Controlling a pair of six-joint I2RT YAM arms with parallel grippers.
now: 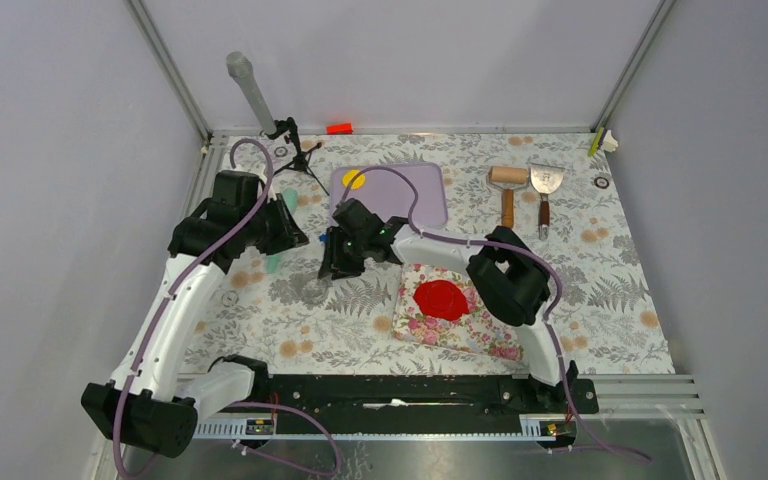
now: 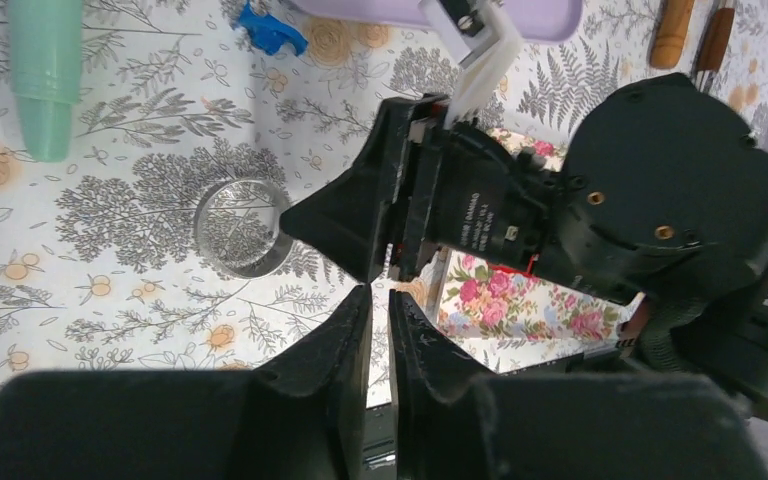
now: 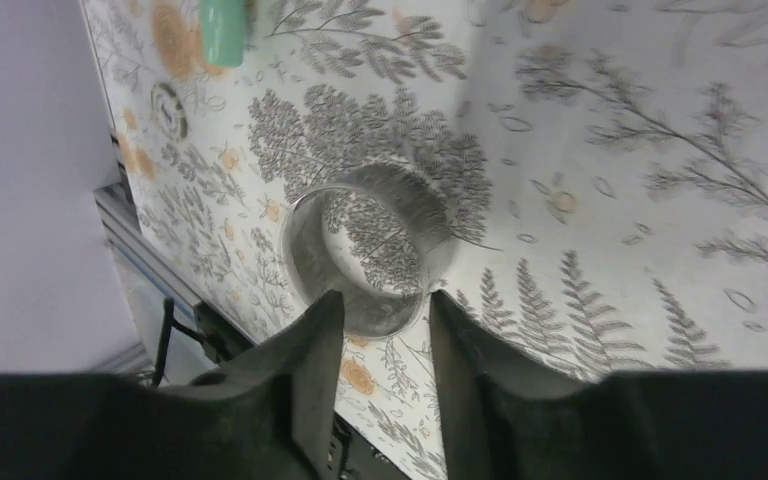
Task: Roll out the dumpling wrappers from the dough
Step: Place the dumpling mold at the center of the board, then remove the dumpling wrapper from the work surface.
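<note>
The dough (image 1: 441, 299) is a flat, irregular red sheet lying on a floral board (image 1: 480, 335) right of centre. One yellow dumpling wrapper (image 1: 354, 180) rests on a purple tray (image 1: 415, 200). My right gripper (image 1: 338, 268) hangs left of the board, open and empty, its tips (image 3: 385, 297) just short of a metal ring cutter (image 3: 370, 250) that stands on the table. My left gripper (image 1: 295, 238) is further left. Its jaws (image 2: 380, 293) stand a narrow gap apart with nothing between them, pointing at the right gripper's head. The ring (image 2: 243, 228) sits a little nearer the front.
A wooden rolling pin (image 1: 507, 186) and a scraper (image 1: 545, 186) lie at the back right. A teal tool (image 2: 45, 70) and a small blue piece (image 2: 268, 30) lie at the left. A small tripod (image 1: 295, 150) and a red-orange block (image 1: 339, 128) stand at the back.
</note>
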